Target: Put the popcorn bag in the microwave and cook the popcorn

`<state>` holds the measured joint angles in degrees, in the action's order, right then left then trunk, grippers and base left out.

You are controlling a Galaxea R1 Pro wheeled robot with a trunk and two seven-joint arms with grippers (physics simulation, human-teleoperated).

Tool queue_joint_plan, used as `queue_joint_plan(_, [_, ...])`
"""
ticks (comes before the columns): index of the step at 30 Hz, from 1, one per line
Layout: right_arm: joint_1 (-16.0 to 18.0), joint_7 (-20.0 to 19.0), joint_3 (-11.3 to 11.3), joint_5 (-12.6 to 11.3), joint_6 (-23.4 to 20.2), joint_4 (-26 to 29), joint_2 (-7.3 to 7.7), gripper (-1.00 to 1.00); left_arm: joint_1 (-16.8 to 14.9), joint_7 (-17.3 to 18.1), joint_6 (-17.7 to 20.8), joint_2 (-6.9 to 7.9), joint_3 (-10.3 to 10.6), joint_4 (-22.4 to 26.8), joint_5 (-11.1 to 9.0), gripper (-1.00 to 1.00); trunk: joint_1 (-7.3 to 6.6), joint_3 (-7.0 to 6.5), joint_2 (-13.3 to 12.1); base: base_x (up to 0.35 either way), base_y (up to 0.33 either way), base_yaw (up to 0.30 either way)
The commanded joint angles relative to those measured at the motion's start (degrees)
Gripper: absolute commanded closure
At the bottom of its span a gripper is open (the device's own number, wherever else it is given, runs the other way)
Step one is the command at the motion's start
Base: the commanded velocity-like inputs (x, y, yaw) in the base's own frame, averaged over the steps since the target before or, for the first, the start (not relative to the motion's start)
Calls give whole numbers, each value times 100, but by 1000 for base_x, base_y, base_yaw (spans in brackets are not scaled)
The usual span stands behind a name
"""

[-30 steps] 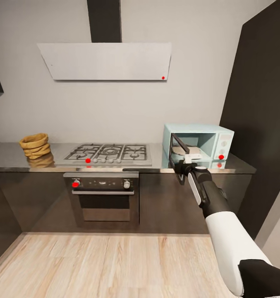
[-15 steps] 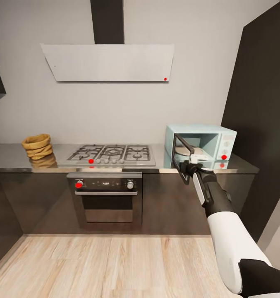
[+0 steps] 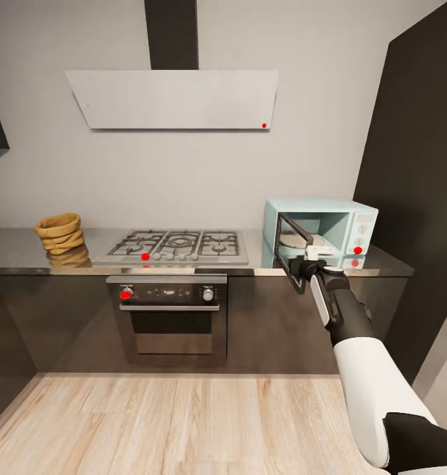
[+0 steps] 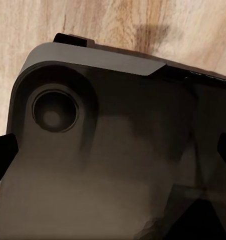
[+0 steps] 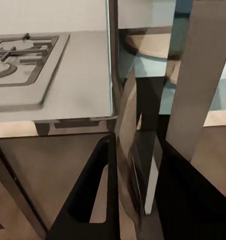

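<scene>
Item: microwave [image 3: 335,224], pale blue, at the right end of the countertop [image 3: 25,254], door [image 3: 292,254] standing swung out toward the robot. Right gripper [image 3: 309,264] is closing narrowly on the door's outer edge, the edge sitting between its fingers in the right wrist view. Against half a second ago, door angle and arm are barely differing; against a full second ago, the whole scene is sitting shifted, so the camera is moving, and the door a little too. Popcorn bag [image 3: 59,232] is sitting at the far left of the countertop, well apart from the microwave, beyond the hob [image 3: 177,245]. Left gripper: standing wide open. Judgement: cavity is standing ready; bag fetch is coming next.
</scene>
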<state>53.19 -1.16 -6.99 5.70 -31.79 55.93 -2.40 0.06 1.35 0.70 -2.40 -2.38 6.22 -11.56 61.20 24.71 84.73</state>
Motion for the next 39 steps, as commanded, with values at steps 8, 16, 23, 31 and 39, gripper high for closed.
queue_joint_plan(8, [7,-16,-13,197,-108,-4,-15,100,3,305,7,49,-26,7,-30,-100,-153,6,6,38,25,0])
queue_joint_plan(16, [7,-16,-13,195,-108,-4,-24,100,3,365,14,47,-26,2,-37,-100,-153,6,6,63,60,0])
queue_joint_plan(23, [7,-16,-13,195,-108,-4,-24,100,3,366,17,47,-26,2,-39,-100,-153,6,6,3,4,0])
queue_joint_plan(31, [7,-7,-13,180,-108,-4,-18,100,3,366,17,47,-26,2,-46,-100,-153,6,6,0,0,0])
queue_joint_plan(39, [7,-10,-13,180,-108,-4,-12,100,3,366,17,47,-26,-3,-41,-100,-153,6,6,0,0,0])
